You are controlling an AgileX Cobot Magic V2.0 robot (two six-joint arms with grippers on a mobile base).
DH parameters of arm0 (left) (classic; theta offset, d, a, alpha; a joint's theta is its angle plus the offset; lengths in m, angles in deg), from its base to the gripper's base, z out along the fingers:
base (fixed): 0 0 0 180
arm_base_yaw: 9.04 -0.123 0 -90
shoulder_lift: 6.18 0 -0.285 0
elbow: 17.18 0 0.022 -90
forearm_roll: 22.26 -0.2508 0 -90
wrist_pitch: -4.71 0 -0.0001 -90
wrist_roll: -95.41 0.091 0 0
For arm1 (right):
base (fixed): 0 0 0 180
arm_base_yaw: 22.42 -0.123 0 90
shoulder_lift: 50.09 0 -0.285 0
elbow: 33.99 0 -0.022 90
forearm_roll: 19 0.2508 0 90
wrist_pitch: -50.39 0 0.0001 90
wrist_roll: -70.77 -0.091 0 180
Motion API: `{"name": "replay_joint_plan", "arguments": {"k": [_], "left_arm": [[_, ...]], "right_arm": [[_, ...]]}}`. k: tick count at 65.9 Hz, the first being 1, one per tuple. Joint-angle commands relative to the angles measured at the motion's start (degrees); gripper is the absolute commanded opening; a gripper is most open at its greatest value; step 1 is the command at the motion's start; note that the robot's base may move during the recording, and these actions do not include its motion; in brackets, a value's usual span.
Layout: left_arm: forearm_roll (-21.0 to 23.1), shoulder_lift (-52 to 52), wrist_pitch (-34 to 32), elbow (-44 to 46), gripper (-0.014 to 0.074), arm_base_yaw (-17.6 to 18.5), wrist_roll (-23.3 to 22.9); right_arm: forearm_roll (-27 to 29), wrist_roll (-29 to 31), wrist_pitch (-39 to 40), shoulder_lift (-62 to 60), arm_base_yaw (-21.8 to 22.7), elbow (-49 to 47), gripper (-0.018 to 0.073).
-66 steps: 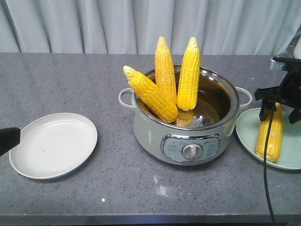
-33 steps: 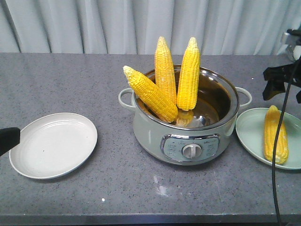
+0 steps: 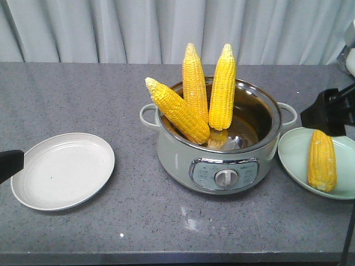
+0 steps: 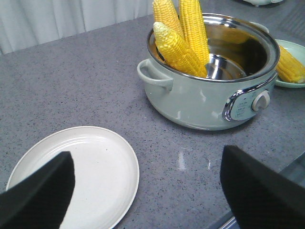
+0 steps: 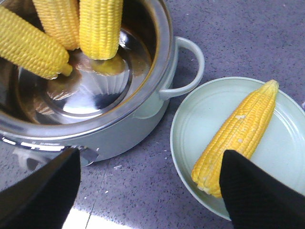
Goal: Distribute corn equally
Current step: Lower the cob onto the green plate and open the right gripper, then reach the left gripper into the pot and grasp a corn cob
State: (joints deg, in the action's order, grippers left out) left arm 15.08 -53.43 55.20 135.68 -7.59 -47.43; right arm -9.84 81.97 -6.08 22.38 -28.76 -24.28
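Three cobs (image 3: 195, 88) in the pot (image 3: 172, 155), one on the green plate (image 3: 294, 149)
The three cobs stand leaning in the pot mid-table (image 3: 138, 233), tips poking over its rim. The fourth cob (image 3: 321, 160) lies flat on the green plate by the table's right edge, just beside the pot handle. The white plate (image 3: 61, 172) sits near the left edge. The left gripper (image 4: 147, 152) hangs over the white plate, fingers spread wide, holding nothing. The right gripper (image 5: 147, 155) hangs above the pot handle and green plate, fingers wide too.
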Motion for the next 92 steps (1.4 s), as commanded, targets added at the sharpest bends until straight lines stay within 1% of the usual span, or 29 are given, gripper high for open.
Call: {"name": "replay_joint_plan", "arguments": {"k": [1,7,14,18,24,29,37,41,48,51,60,69,74,79,87,92], "left_arm": [[2.7,-0.2,-3.0,1.8,0.0585,0.3,0.1],[2.8,-0.4,-3.0,1.8,0.0585,0.3,0.1],[4.5,-2.3,-3.8,1.8,0.0585,0.3,0.6],[6.4,-3.8,-4.3,1.8,0.0585,0.4,2.9],[10.8,-6.6,-5.7,1.8,0.0587,0.4,7.1],[16.0,-9.1,-6.6,1.8,0.0587,0.4,11.6],[21.9,-12.6,-7.1,2.0,0.0587,0.4,17.6],[23.8,-14.1,-7.6,2.0,0.0587,0.4,19.5],[25.3,-15.9,-9.6,2.1,0.0587,1.5,21.8],[25.3,-16.7,-10.3,2.2,0.0587,2.6,22.6],[25.1,-20.3,-11.1,5.2,0.0587,7.0,22.6],[25.0,-23.8,-13.8,7.7,0.0587,10.0,22.4],[24.0,-26.1,-15.4,9.1,0.0587,12.1,21.9],[20.3,-28.4,-17.0,10.6,0.0587,14.5,19.2],[12.0,-32.4,-19.3,13.9,0.0587,19.0,11.3],[7.4,-34.9,-20.1,16.0,0.0587,21.1,6.4]], "right_arm": [[-1.1,1.7,5.3,-5.5,-2.0,3.1,0.0584],[-0.7,3.7,6.1,-9.6,-2.9,6.9,0.058],[-0.2,3.7,6.2,-13.4,-2.9,9.7,0.058],[-0.2,3.7,6.1,-15.1,-2.9,10.3,0.058],[-0.2,3.7,5.9,-16.5,-2.9,10.3,0.058],[-0.2,3.7,7.0,-17.1,-2.9,10.3,0.058],[-0.2,3.6,7.0,-17.2,-2.9,10.3,0.058],[-0.2,3.6,7.1,-17.2,-2.9,10.3,0.058],[-0.2,3.6,7.1,-17.2,-2.9,10.3,0.058],[-0.2,3.6,7.1,-17.2,-2.9,10.3,0.058],[-0.2,3.6,7.1,-17.2,-2.9,10.3,0.058],[-0.2,3.6,7.1,-17.2,-2.9,10.3,0.058],[-0.2,3.6,7.1,-17.2,-2.9,10.3,0.058],[-0.2,3.6,7.1,-17.2,-2.9,10.3,0.058],[-0.2,3.6,7.1,-17.2,-2.9,10.3,0.058],[-0.2,3.6,7.1,-17.2,-2.9,10.3,0.058]]}}
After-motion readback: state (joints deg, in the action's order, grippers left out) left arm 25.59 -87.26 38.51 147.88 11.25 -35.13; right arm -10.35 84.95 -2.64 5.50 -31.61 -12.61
